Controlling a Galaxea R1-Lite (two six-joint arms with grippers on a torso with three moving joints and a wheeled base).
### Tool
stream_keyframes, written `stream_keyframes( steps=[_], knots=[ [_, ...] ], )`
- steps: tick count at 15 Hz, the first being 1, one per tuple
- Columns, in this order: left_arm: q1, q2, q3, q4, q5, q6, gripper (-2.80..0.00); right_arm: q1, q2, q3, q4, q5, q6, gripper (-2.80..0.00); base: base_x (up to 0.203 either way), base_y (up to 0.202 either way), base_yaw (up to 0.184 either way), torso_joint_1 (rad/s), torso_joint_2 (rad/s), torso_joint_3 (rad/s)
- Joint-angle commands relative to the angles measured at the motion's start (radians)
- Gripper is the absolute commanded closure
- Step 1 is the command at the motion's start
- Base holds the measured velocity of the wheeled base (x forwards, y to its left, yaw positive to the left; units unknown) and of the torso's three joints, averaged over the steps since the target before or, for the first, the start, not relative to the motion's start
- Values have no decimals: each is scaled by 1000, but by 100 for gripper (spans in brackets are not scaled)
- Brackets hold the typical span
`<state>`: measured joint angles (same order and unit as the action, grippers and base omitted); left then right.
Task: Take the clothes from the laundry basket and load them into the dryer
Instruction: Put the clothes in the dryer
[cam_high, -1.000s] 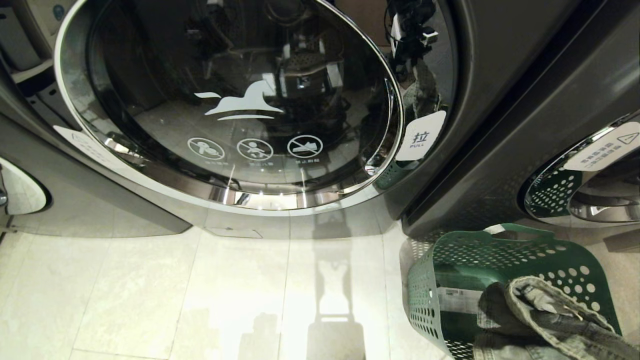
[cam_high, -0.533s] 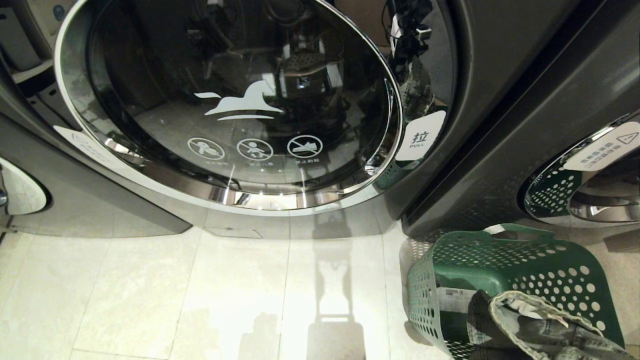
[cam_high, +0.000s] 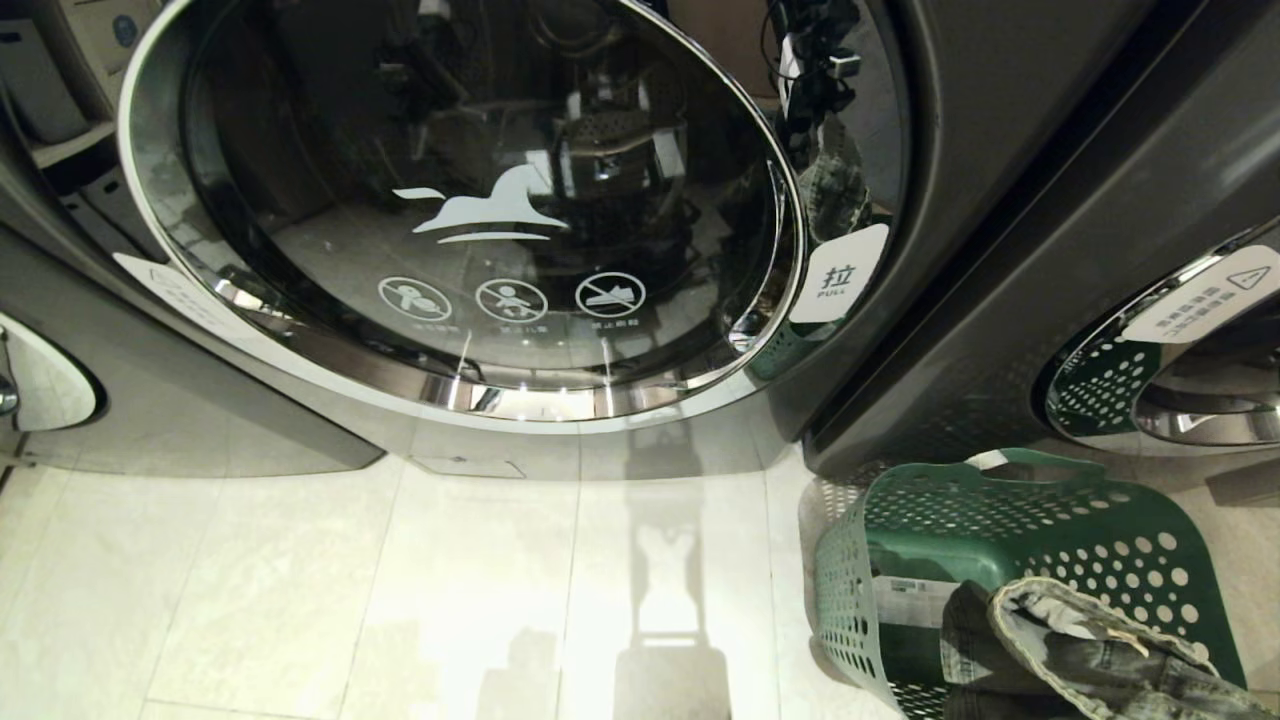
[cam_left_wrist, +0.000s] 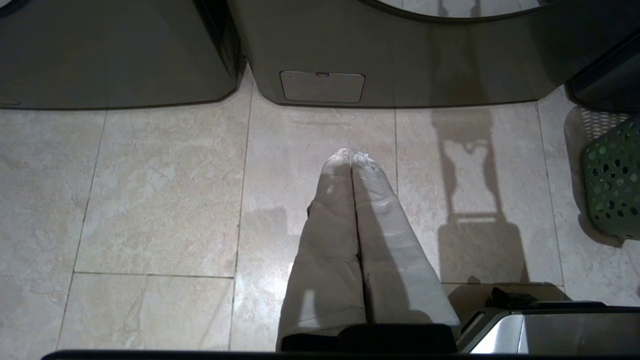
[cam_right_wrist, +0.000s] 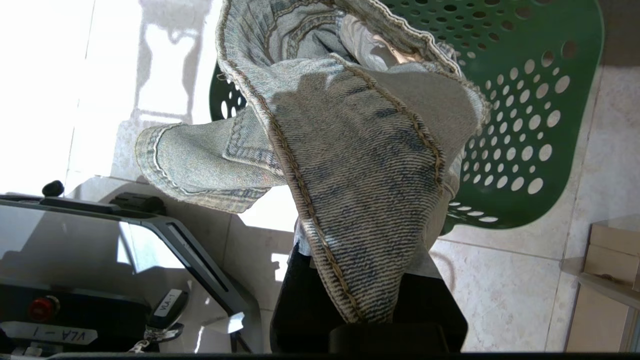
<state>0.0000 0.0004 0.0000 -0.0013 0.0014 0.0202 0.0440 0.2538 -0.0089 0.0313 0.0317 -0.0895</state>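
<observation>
We see the dryer (cam_high: 480, 200) straight ahead in the head view, its round glass door (cam_high: 470, 150) shut, with a white pull tag (cam_high: 838, 272) at the door's right edge. A second machine (cam_high: 1080, 250) stands to its right. On the tiled floor (cam_high: 300, 580) in front of that machine sits the green laundry basket (cam_high: 1000, 530), its walls full of holes.

Our right tool (cam_right_wrist: 370, 300) is closed on a pair of faded jeans (cam_right_wrist: 360, 165). In the right wrist view the denim drapes over the fingers and hides them, so we cannot make out the fingertips themselves; the cloth hangs from the tool in front of the basket's wall (cam_right_wrist: 525, 100), with one cuffed leg trailing off to the side. In the head view the jeans (cam_high: 1060, 650) show at the lower right, bunched above the basket's near rim.

Our left tool (cam_left_wrist: 351, 159) hangs idle above the bare floor tiles in front of the dryer's base, its two pale fingers (cam_left_wrist: 330, 240) pressed together with nothing between them. The basket's edge (cam_left_wrist: 612, 180) sits well off to its side.
</observation>
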Motion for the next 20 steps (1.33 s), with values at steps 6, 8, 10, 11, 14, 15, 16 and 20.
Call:
stream_keyframes(
  steps=[6, 8, 10, 11, 14, 15, 16, 20],
  knots=[
    [0, 0, 2, 0, 0, 0, 0, -7, -18, -1, 1, 3, 12, 0, 0, 0, 0, 3, 2, 179],
    [0, 0, 2, 0, 0, 1, 0, -7, -7, -2, 1, 4, 10, 0, 0, 0, 0, -2, 2, 201],
    [0, 0, 0, 0, 0, 0, 0, -3, 0, -2, 1, 5, 11, 0, 0, 0, 0, 7, 2, 203],
    [0, 0, 2, 1, 0, 0, 0, 0, 19, -2, 2, 5, 12, 0, 0, 0, 0, 2, 2, 199],
    [0, 0, 2, 1, 0, 0, 0, -25, 91, -2, 2, 2, 14, 0, 0, 0, 0, 3, 0, 204],
    [0, 0, 2, 1, 0, -2, 0, -27, 90, -2, 1, 0, 14, 0, 0, 0, 0, 3, 2, 198],
    [0, 0, 2, 1, 0, -3, 0, -36, 82, 0, 0, -2, 13, 0, 0, 0, 0, 2, 2, 195],
    [0, 0, 2, 0, 0, -3, 0, -95, 8, 2, -4, -4, 17, 0, 0, 0, 0, 7, -1, 204]
  ],
)
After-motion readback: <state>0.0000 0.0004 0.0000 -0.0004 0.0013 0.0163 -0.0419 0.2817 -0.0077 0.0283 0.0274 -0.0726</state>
